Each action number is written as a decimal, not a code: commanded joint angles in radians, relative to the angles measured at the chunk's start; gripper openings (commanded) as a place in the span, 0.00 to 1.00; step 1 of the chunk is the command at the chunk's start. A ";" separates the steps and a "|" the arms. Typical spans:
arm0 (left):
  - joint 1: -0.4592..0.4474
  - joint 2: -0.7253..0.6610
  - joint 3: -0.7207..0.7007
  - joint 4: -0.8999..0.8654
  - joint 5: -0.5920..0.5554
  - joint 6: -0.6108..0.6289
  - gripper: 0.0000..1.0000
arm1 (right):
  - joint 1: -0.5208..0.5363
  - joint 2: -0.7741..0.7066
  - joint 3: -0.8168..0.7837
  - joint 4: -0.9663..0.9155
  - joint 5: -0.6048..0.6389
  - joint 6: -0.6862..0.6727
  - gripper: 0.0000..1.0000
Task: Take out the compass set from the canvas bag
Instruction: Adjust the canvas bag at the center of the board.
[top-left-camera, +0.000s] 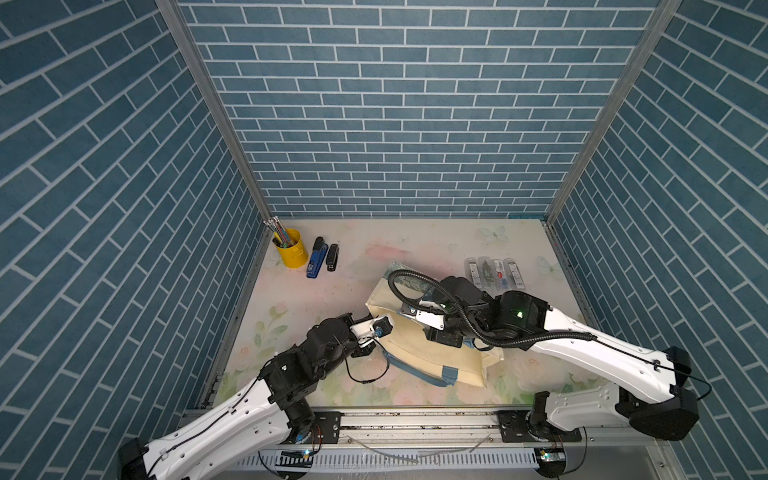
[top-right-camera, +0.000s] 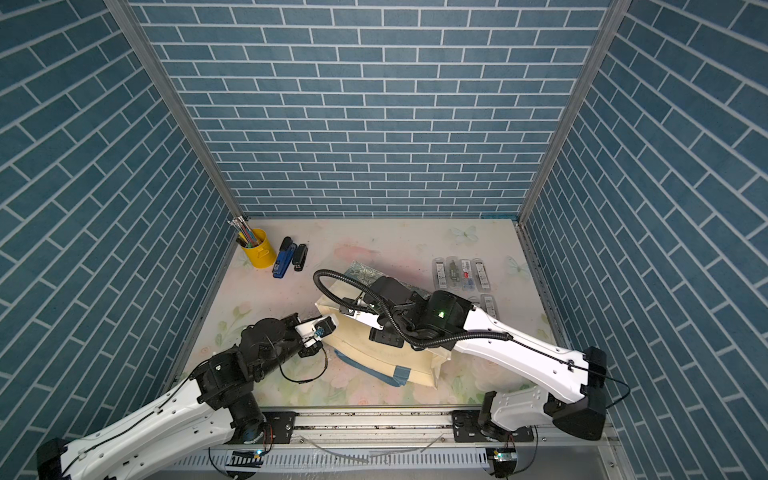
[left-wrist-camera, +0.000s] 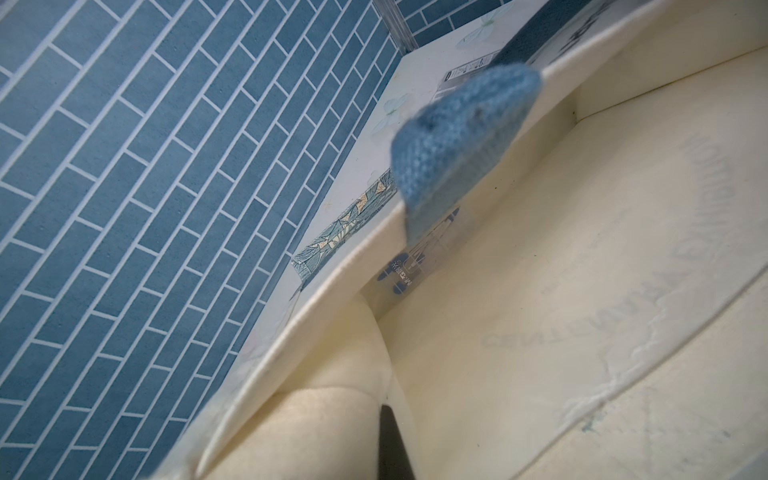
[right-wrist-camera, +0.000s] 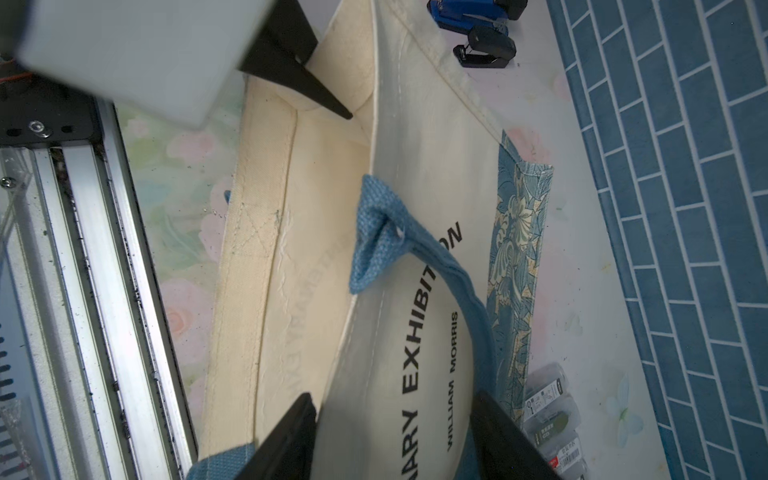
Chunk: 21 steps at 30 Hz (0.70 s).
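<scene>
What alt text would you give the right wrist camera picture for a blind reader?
A cream canvas bag lies open-mouthed on a floral table, its blue handle and black lettering facing the camera. The right arm's two dark jaws stand apart over its printed side; the left arm's are shut inside its mouth.

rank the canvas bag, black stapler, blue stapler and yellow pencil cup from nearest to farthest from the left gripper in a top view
From the left gripper, in a top view:
1. canvas bag: its open mouth has this gripper's fingers inside.
2. black stapler: toward the far-left corner, on the nearer side of the pair.
3. blue stapler: beside the black one, just beyond it.
4. yellow pencil cup: in the far-left corner.
</scene>
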 joint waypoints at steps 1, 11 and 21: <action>0.000 0.023 0.041 0.019 -0.041 -0.044 0.00 | 0.003 0.001 -0.023 -0.015 0.015 0.043 0.61; 0.000 -0.004 0.042 -0.025 -0.051 -0.116 0.00 | -0.009 0.036 -0.055 0.018 0.091 0.019 0.58; 0.000 -0.068 0.069 -0.143 -0.049 -0.181 0.59 | -0.108 0.128 0.043 0.087 -0.048 -0.002 0.02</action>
